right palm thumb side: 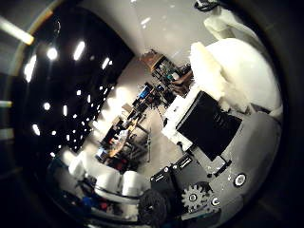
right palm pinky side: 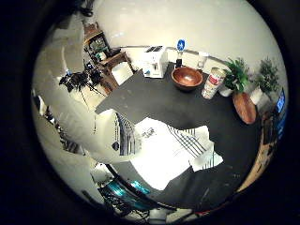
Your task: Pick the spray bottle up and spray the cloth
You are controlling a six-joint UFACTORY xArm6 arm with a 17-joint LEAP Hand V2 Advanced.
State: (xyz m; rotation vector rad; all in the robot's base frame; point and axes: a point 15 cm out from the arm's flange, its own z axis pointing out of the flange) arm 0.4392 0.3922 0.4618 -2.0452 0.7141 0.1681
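Observation:
A white spray bottle [right palm pinky side: 79, 112] fills one side of the little finger side view, right against the palm; its white body and nozzle head [right palm thumb side: 223, 61] also show in the thumb side view. My right hand [right palm thumb side: 190, 190] has its white fingers [right palm thumb side: 109, 180] curled, and it seems to hold the bottle up above the table. The white cloth [right palm pinky side: 164, 150] with dark stripes lies crumpled on the black table [right palm pinky side: 187, 108], below the bottle and apart from it. Where the fingers touch the bottle is hidden.
At the table's far edge stand a wooden bowl [right palm pinky side: 187, 77], a printed can [right palm pinky side: 213, 83], a white toaster [right palm pinky side: 155, 62], a blue-headed brush [right palm pinky side: 180, 49] and a glass [right palm pinky side: 202, 60]. Potted plants [right palm pinky side: 236, 75] and a wooden board [right palm pinky side: 245, 107] sit near one corner.

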